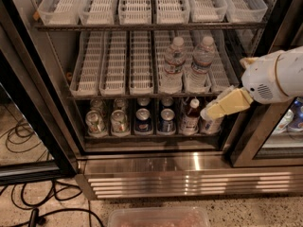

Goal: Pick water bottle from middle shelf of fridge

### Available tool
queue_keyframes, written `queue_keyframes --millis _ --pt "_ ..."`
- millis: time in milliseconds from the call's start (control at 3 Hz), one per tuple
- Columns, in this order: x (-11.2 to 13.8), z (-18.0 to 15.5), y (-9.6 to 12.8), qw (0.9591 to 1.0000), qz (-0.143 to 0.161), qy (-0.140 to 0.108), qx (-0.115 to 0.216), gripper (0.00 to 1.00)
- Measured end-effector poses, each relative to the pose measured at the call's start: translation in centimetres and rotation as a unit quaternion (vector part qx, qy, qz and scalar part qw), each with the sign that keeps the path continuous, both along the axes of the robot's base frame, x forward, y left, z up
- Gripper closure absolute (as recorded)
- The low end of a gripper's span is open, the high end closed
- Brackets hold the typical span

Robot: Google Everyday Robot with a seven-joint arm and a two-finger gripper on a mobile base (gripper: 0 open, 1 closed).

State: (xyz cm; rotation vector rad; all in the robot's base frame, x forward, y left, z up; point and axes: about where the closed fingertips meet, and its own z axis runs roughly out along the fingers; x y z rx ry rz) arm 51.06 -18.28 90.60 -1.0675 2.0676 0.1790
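Observation:
Two clear ribbed water bottles with white caps stand side by side on the middle shelf (90,96) of the fridge (189,164), one on the left (173,66) and one on the right (200,64), in the white slotted lane trays. My gripper (218,108), beige on a white wrist, comes in from the right. It is below and to the right of the right bottle, in front of the right end of the bottom rack, and holds nothing that I can see.
The bottom rack holds cans (119,122) and brown-drink bottles (189,116). The top shelf (137,26) carries white trays. The open black door (28,122) stands at the left, with cables (28,207) on the floor. A clear plastic tub (158,217) lies at the front.

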Motion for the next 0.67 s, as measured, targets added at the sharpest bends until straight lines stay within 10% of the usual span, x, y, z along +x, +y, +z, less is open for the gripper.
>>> queue_keyframes --millis 667 --pt "1.1 0.44 0.8 0.9996 0.004 -0.02 0.021 0.0"
